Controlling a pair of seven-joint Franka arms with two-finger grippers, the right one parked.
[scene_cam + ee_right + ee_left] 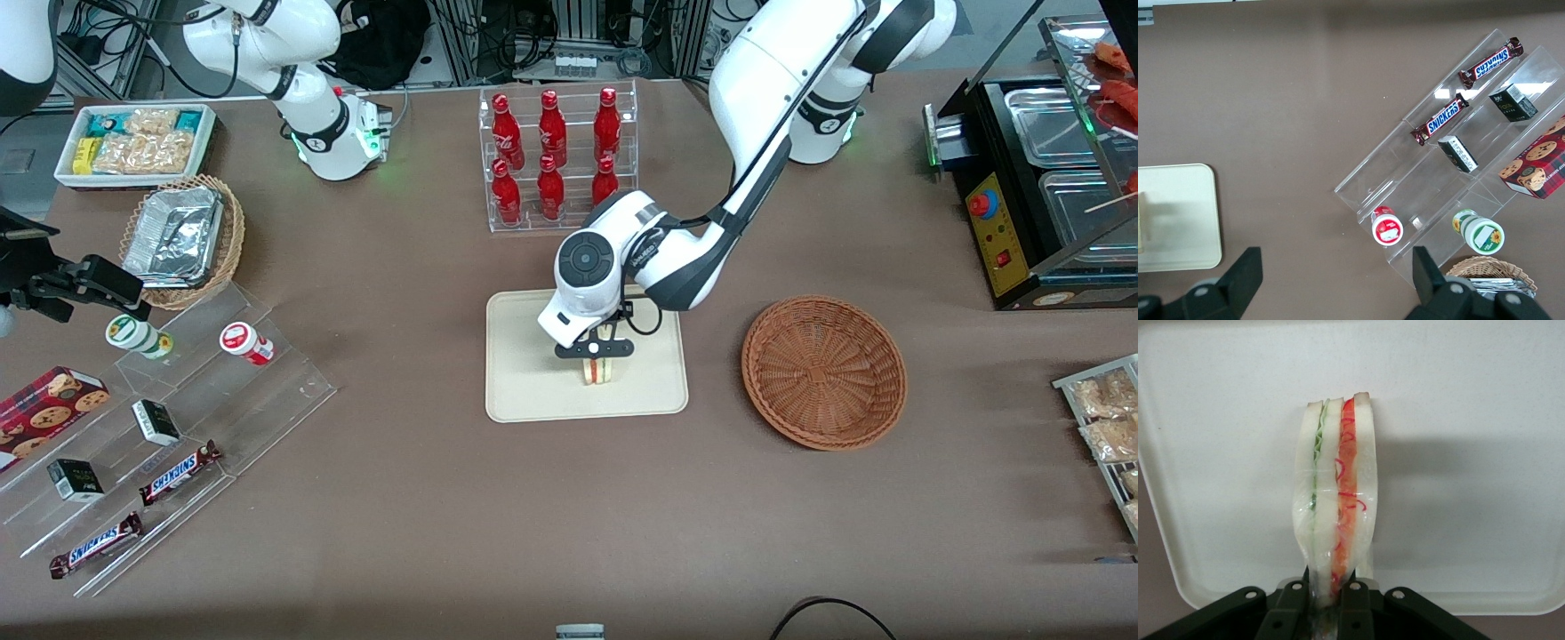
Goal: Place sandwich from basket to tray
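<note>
One sandwich (597, 370) is being gripped upright by the hand (594, 348) over the tray (524, 391), mid-frame; the basket (824, 371) is lying beside it.

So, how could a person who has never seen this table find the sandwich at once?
Look at the cream tray at the table's middle, nearer the front camera than the rack of red bottles. The sandwich stands on edge over it, held in the gripper. It is the only thing on the tray: pale bread with red and green filling layers.
</note>
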